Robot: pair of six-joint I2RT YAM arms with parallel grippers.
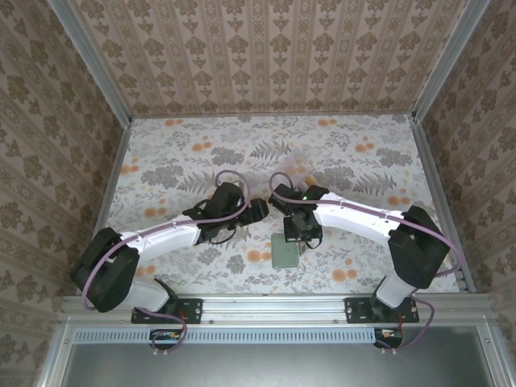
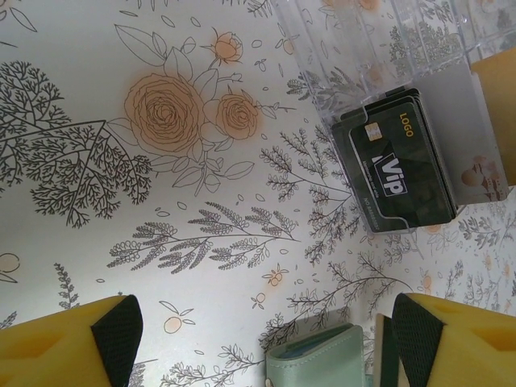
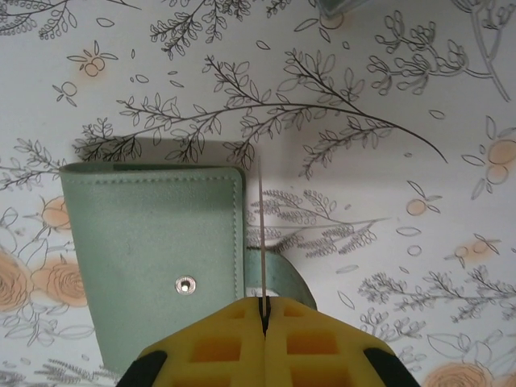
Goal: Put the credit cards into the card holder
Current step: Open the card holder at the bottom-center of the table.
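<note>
The sage-green card holder (image 3: 153,258) lies folded shut on the floral table, snap stud up and its tab (image 3: 284,278) sticking out to the right. My right gripper (image 3: 264,310) is shut on one of the credit cards (image 3: 261,234), seen edge-on as a thin pale line, just above the holder's right edge. From above, the right gripper (image 1: 300,232) hovers over the holder (image 1: 285,251). My left gripper (image 2: 266,347) is open with nothing between its fingers, beside a corner of the holder (image 2: 318,361). Black VIP cards (image 2: 395,165) are stacked in a clear box.
The clear plastic box (image 2: 379,48) lies on the table past the left gripper, with a frosted white card (image 2: 477,165) and a tan card (image 2: 493,97) beside the black stack. Both arms meet near the middle of the table (image 1: 177,153); metal rails border it.
</note>
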